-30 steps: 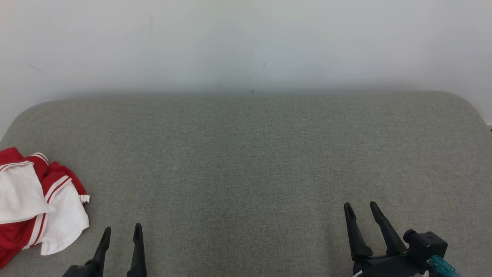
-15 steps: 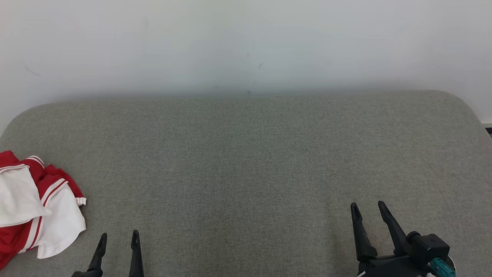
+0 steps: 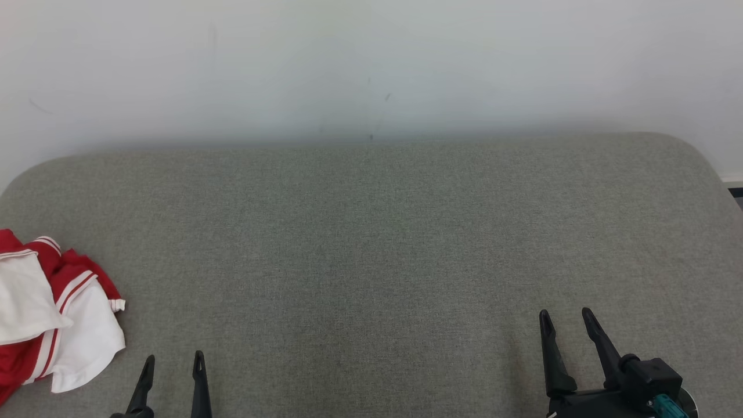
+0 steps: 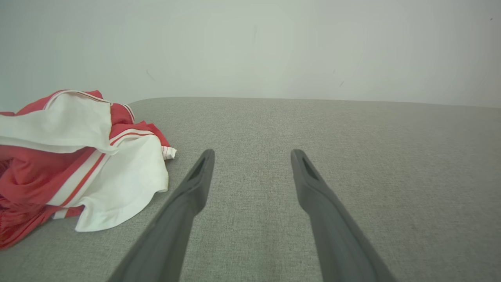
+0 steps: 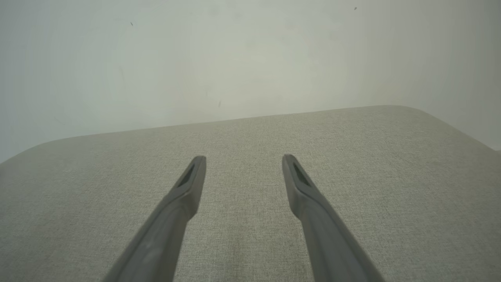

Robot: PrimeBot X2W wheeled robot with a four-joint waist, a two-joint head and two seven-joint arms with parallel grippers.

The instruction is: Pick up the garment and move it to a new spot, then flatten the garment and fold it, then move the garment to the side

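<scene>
A crumpled red and white garment (image 3: 52,316) lies in a heap at the far left of the grey cushioned surface (image 3: 371,244); in the left wrist view the garment (image 4: 78,164) sits left of the fingers. My left gripper (image 3: 172,361) (image 4: 252,154) stands open near the front edge, just right of the heap and apart from it, holding nothing. Over at the lower right my right gripper (image 3: 566,317) (image 5: 243,159) is open too, above bare fabric.
A pale wall (image 3: 371,64) rises behind the surface's rounded back edge. The surface's right corner (image 3: 696,151) curves away, with a dark strip of floor (image 3: 736,191) beyond it.
The whole picture has drifted a little left, so the camera has moved. Both grippers sit slightly lower in the view. The garment lies as before.
</scene>
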